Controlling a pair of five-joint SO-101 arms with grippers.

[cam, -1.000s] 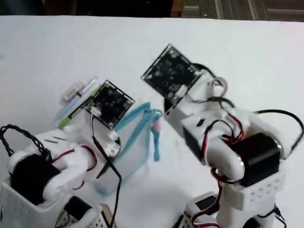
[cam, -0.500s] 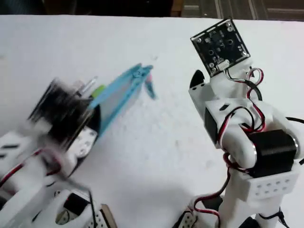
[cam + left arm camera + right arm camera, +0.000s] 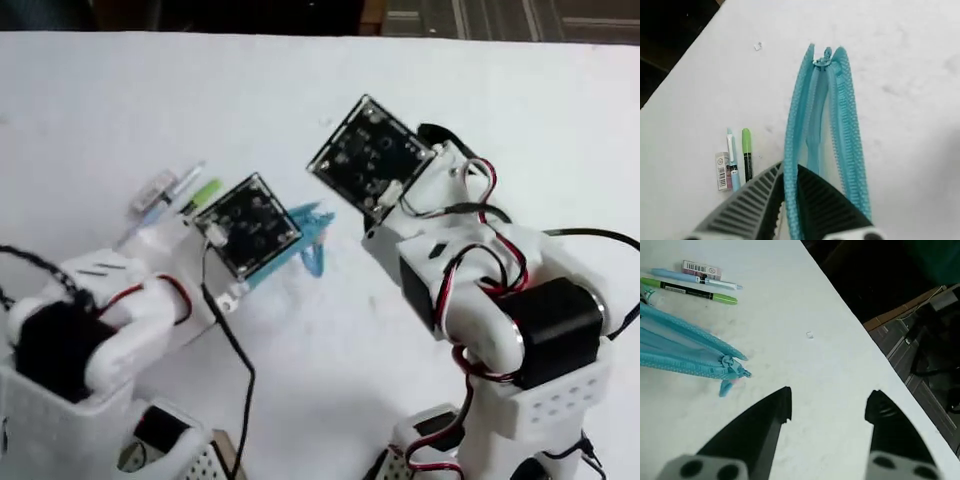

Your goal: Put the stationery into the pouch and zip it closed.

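A teal mesh pouch [image 3: 815, 125] lies on the white table with its zipper open and the slider [image 3: 826, 57] at the far end. My left gripper [image 3: 789, 169] is shut on one edge of the pouch's mouth. Beside the pouch lie an eraser [image 3: 722, 171], a blue pen [image 3: 732, 161] and a green marker [image 3: 746, 154], all outside it. My right gripper [image 3: 830, 400] stands open over bare table, a short way from the pouch's slider end [image 3: 732, 367]. In the high view the pouch [image 3: 305, 228] pokes out between the two arms' camera boards.
The table's edge [image 3: 850, 315] runs close past the right gripper, with dark floor and cables beyond. A tiny white scrap [image 3: 809, 335] lies on the table. The arm bases [image 3: 520, 380] stand at the near side.
The left arm swung left with the pouch and came back toward the middle. The right arm drew back and up, then returned near the pouch's slider end.
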